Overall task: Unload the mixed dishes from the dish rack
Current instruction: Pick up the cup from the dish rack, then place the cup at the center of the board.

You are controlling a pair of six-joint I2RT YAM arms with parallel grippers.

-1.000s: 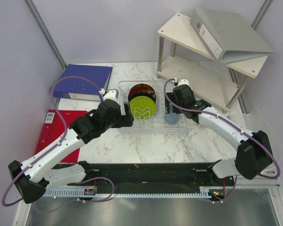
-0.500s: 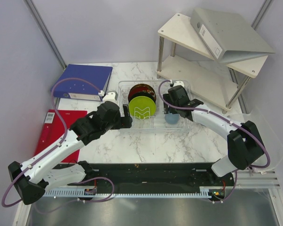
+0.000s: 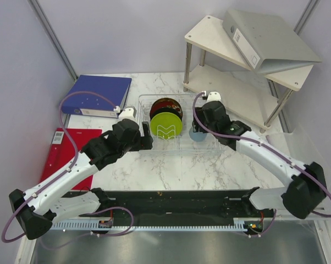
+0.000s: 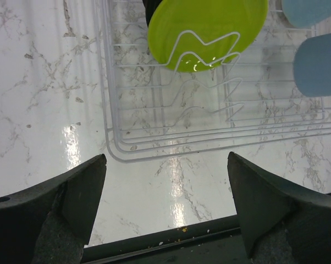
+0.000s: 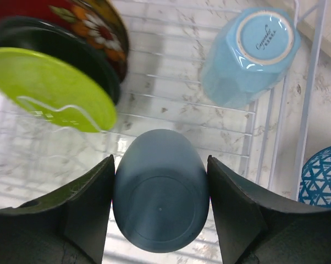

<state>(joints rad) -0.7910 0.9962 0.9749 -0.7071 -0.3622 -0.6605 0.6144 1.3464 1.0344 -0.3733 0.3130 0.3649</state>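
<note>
The clear dish rack (image 3: pixel 179 144) holds a lime-green plate (image 3: pixel 166 126), with a black plate and a red flowered bowl (image 3: pixel 165 104) behind it. In the right wrist view my right gripper (image 5: pixel 160 192) is shut on an upside-down blue cup (image 5: pixel 160 190), and both fingers touch its sides. A second light blue cup (image 5: pixel 248 55) stands upside down in the rack beyond it. A blue patterned bowl (image 5: pixel 322 176) shows at the right edge. My left gripper (image 4: pixel 165 209) is open and empty, over the marble just in front of the rack's near left corner (image 4: pixel 119 151).
A white two-tier shelf (image 3: pixel 248 71) with a grey binder stands at the back right. A blue binder (image 3: pixel 97 94) and a red folder (image 3: pixel 61 148) lie at the left. A black strip (image 3: pixel 171 201) runs along the near table edge.
My right arm swung left and then back right, its gripper staying at the blue cup. My left gripper drew back a little from the rack's left side.
</note>
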